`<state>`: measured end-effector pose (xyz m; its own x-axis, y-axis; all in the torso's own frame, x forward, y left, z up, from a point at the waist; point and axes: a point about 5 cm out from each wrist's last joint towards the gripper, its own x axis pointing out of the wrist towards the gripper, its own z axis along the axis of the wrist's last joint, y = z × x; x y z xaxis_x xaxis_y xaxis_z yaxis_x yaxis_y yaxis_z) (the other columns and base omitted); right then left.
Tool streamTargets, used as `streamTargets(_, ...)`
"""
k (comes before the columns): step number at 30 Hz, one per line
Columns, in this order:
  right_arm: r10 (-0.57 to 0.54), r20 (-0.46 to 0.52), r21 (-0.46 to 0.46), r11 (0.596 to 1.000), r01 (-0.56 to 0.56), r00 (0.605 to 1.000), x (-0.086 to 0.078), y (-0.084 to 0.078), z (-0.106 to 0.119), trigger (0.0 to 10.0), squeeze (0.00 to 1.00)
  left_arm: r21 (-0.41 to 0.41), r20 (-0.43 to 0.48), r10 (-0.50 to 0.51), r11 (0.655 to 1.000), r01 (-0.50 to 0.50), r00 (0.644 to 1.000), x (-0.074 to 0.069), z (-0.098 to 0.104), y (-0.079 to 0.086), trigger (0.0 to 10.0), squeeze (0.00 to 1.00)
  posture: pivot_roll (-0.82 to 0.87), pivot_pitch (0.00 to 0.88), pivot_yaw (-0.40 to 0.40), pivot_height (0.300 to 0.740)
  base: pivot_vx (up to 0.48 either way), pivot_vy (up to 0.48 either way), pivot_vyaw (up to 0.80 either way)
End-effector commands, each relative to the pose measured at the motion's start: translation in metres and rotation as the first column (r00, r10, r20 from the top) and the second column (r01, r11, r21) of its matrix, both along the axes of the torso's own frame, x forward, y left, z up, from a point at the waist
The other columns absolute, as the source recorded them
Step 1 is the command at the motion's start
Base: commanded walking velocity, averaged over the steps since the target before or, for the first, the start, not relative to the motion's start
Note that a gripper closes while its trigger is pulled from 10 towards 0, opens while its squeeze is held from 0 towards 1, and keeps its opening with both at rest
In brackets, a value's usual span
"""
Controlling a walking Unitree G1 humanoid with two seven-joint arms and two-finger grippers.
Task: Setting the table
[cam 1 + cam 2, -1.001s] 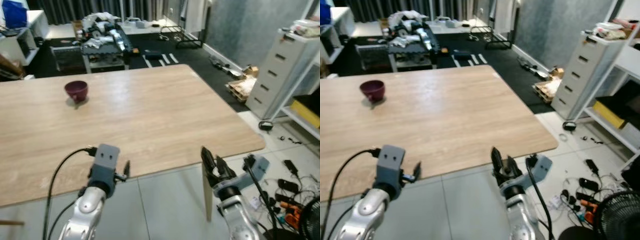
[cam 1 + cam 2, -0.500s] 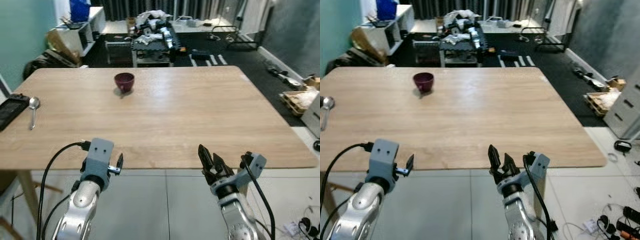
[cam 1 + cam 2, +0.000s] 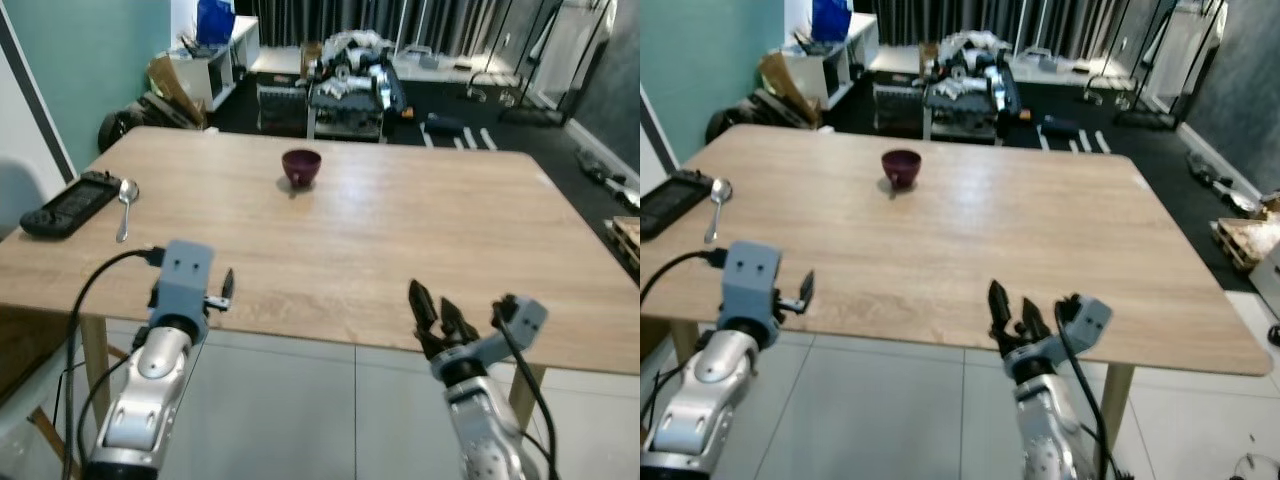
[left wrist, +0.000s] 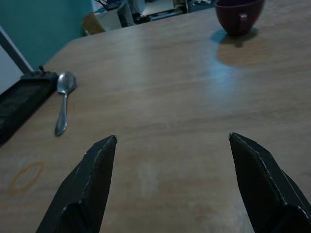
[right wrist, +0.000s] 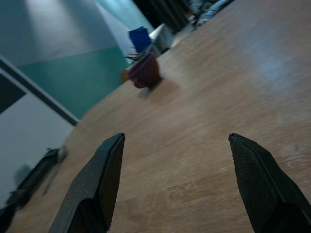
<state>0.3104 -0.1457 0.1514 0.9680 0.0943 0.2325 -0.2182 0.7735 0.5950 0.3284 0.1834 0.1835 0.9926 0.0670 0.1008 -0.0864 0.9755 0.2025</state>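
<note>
A wooden table (image 3: 420, 230) spans the middle of the head views, its near edge crossing the lower half of the frame. A dark red cup (image 3: 301, 166) stands upright on it, in the upper centre of the frame toward the far edge. At the left edge of the frame a spoon (image 3: 124, 205) lies flat on the table with its bowl end pointing away, and just beside it, further left, rests a black controller (image 3: 71, 203), the two close but apart.

The left gripper (image 4: 170, 184) is at the lower left of the frame, at the near table edge; its wrist view shows the fingers (image 4: 92, 184) spread wide with nothing between them, the spoon and cup lying ahead on the wood. The right gripper (image 5: 175, 184) is at the lower centre-right, also at the near edge, its fingers (image 5: 257, 184) likewise wide apart and empty, with the cup far ahead.

Beyond the table, a cluttered rack (image 3: 350, 85) stands on dark flooring at the top of the frame, and a teal wall (image 3: 80, 60) fills the upper left.
</note>
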Motion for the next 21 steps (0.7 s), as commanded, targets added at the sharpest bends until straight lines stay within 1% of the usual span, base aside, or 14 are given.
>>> streamTargets(1, -0.035, -0.016, -0.036, 0.999, 0.034, 0.999, -0.003, -0.008, -0.005, 10.0, 0.0, 0.0, -0.026, -0.011, 1.0, 0.011, 1.0, 0.0, -0.006, -0.004, 10.0, 0.0, 0.09, 0.059, 0.049, 0.74, 0.349, 0.33, 0.0)
streamTargets(2, -0.035, -0.016, -0.036, 0.999, 0.034, 0.999, -0.003, -0.008, -0.005, 10.0, 0.0, 0.0, -0.026, -0.011, 1.0, 0.011, 1.0, 0.0, -0.006, -0.004, 10.0, 0.0, 0.09, 0.059, 0.049, 0.74, 0.349, 0.33, 0.0)
streamTargets(5, -0.07, -0.022, -0.098, 0.993, 0.068, 0.997, -0.002, -0.01, -0.005, 10.0, 0.0, -0.007, -0.024, -0.027, 1.0, 0.026, 0.999, 0.001, -0.006, -0.005, 10.0, 0.0, 0.09, 0.059, 0.051, 0.74, 0.349, 0.33, 0.0)
streamTargets(11, -0.116, -0.021, -0.146, 0.983, 0.112, 0.993, -0.001, -0.014, -0.004, 10.0, 0.0, -0.017, -0.025, -0.059, 0.998, 0.058, 0.998, 0.001, -0.005, -0.008, 10.0, 0.0, 0.09, 0.059, 0.051, 0.74, 0.349, 0.329, 0.0)
streamTargets(12, -0.154, -0.026, -0.17, 0.974, 0.147, 0.988, 0.0, -0.018, -0.005, 10.0, 0.0, -0.049, -0.043, -0.103, 0.994, 0.101, 0.994, 0.001, -0.006, -0.012, 10.0, 0.0, 0.09, 0.061, 0.051, 0.74, 0.352, 0.326, 0.0)
streamTargets(13, -0.154, -0.026, -0.17, 0.974, 0.147, 0.988, 0.0, -0.018, -0.005, 10.0, 0.0, -0.049, -0.043, -0.103, 0.994, 0.101, 0.994, 0.001, -0.006, -0.012, 10.0, 0.0, 0.09, 0.061, 0.051, 0.74, 0.352, 0.326, 0.0)
streamTargets(15, -0.178, -0.029, -0.179, 0.969, 0.17, 0.984, 0.001, -0.022, -0.005, 10.0, 0.0, -0.079, -0.063, -0.145, 0.987, 0.139, 0.988, 0.001, -0.008, -0.016, 10.0, 0.0, 0.09, 0.061, 0.051, 0.74, 0.345, 0.334, 0.0)
streamTargets(17, -0.184, -0.026, -0.186, 0.967, 0.176, 0.983, 0.001, -0.024, -0.004, 10.0, 0.0, -0.087, -0.066, -0.166, 0.983, 0.16, 0.984, 0.001, -0.008, -0.018, 10.0, 0.0, 0.09, 0.061, 0.051, 0.74, 0.349, 0.33, 0.0)
streamTargets(19, -0.185, -0.022, -0.196, 0.965, 0.177, 0.983, 0.001, -0.024, -0.004, 10.0, 0.0, -0.075, -0.061, -0.179, 0.982, 0.174, 0.982, 0.001, -0.007, -0.019, 10.0, 0.0, 0.09, 0.061, 0.051, 0.74, 0.36, 0.317, 0.0)
streamTargets(21, -0.185, -0.022, -0.198, 0.964, 0.177, 0.983, 0.001, -0.024, -0.004, 10.0, 0.0, -0.062, -0.063, -0.179, 0.983, 0.175, 0.982, 0.003, -0.007, -0.021, 10.0, 0.0, 0.09, 0.061, 0.051, 0.74, 0.396, 0.0, 0.0)
